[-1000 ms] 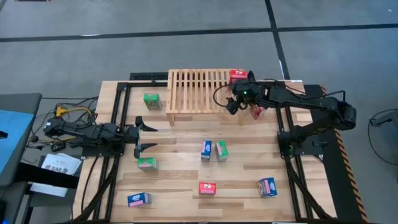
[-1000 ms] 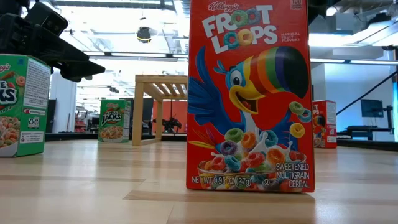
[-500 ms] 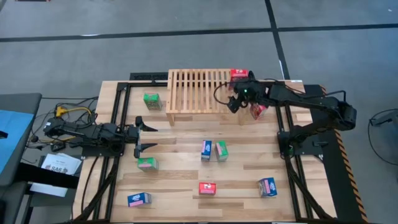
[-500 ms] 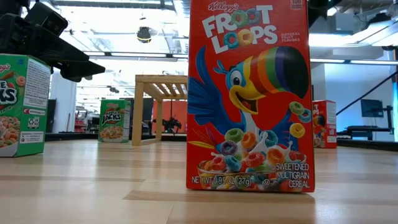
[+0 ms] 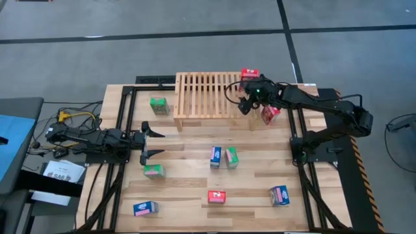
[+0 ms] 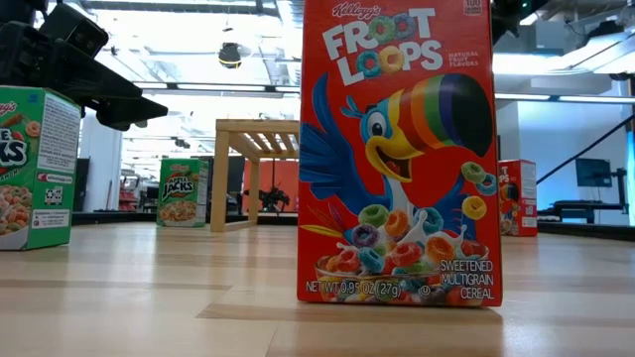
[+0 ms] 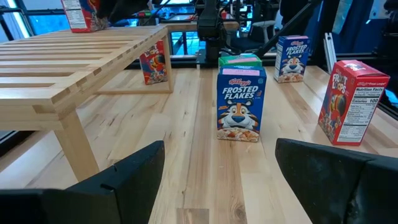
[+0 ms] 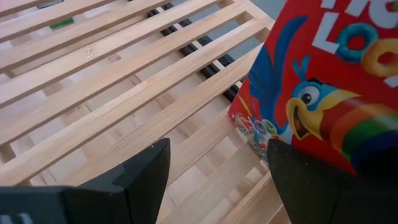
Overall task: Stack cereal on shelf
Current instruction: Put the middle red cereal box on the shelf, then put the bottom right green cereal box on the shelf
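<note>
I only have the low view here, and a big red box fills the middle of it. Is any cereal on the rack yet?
Observer: Yes, one red box stands on the rack, at its right-hand end.
Operator: Where is the right gripper?
Observer: The right gripper hovers over the slats next to that box, open and holding nothing.
Operator: And the left arm?
Observer: The left gripper sits open above the left side of the table, pointing towards a blue box in the middle.
</note>
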